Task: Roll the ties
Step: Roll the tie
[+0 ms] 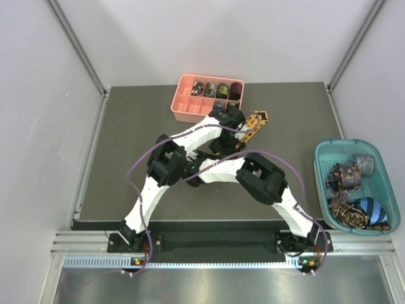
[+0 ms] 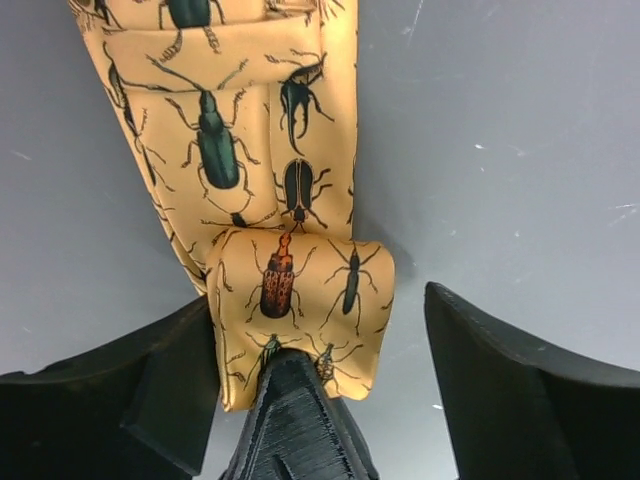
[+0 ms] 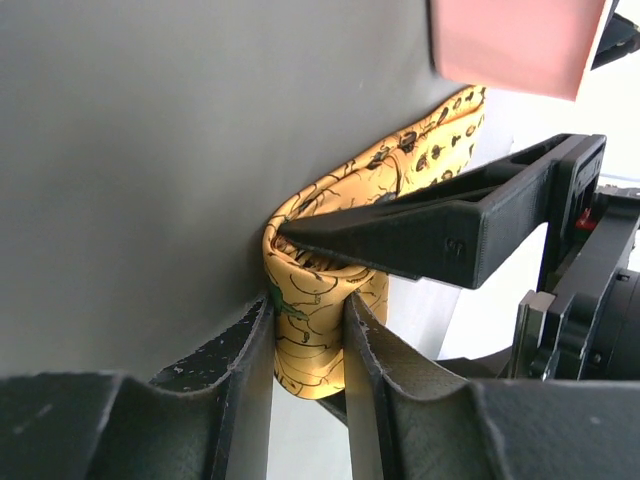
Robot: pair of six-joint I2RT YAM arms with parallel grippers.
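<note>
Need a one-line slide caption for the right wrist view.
Right jaws clamp the folded end of the yellow patterned tie, a left finger touching the fold.

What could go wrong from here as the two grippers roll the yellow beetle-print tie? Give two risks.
The right gripper pinches only the short folded end of the yellow tie, so the fold may slip out and unroll. The left gripper is open with one finger wedged against that fold, close to the right fingers; they might collide.

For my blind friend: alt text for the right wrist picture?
The right gripper pinches the folded end of a golden-yellow tie on a grey table. A finger of the left gripper pokes into the fold; a pink tray shows top right.
</note>
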